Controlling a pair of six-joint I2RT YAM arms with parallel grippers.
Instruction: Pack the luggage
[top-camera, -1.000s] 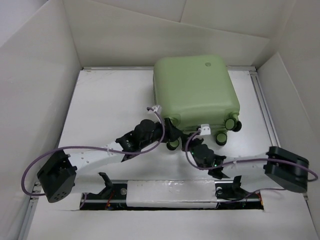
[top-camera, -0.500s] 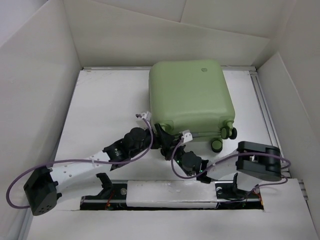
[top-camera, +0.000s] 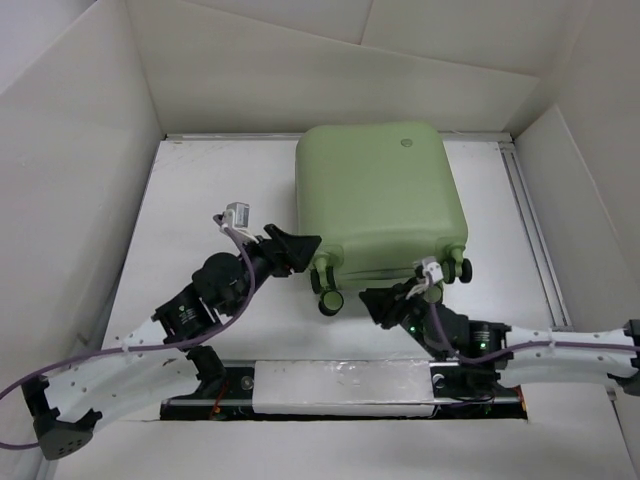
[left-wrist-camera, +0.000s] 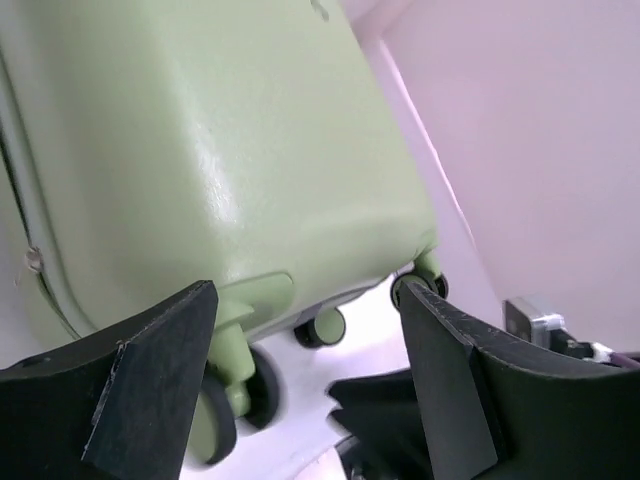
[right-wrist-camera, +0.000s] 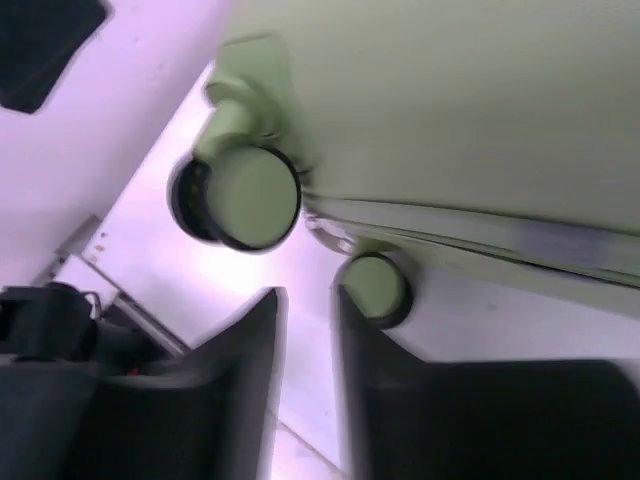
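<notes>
- Luggage (top-camera: 375, 200) is lying flat and shut on the table (top-camera: 210, 200), toward the far right, with its badge (top-camera: 407, 142) facing up and its wheels (top-camera: 328, 300) pointing at the near edge.
- Risk, sliding: its surface is looking smooth and rounded, so a push from one side would likely be turning or shifting the luggage rather than seating a finger on it.
- Risk, snagging: both grippers are working close to the wheels. A finger closing there could be catching a wheel instead of the seam (right-wrist-camera: 480, 235) between the halves.
- Risk, collision: both grippers are crowding the same near edge of the luggage, so a careless sweep could be bringing them together.
- Left gripper (top-camera: 305, 247) is hovering just beside the near left corner. Its jaws are standing wide apart, framing that corner in the wrist view, and are holding nothing. Whether a finger is touching the luggage cannot be told.
- Right gripper (top-camera: 380, 300) is moving well above the table at the near edge, just beside the wheels. Its jaws are standing only slightly parted with nothing between them. The wrist view is too blurred to tell contact.
</notes>
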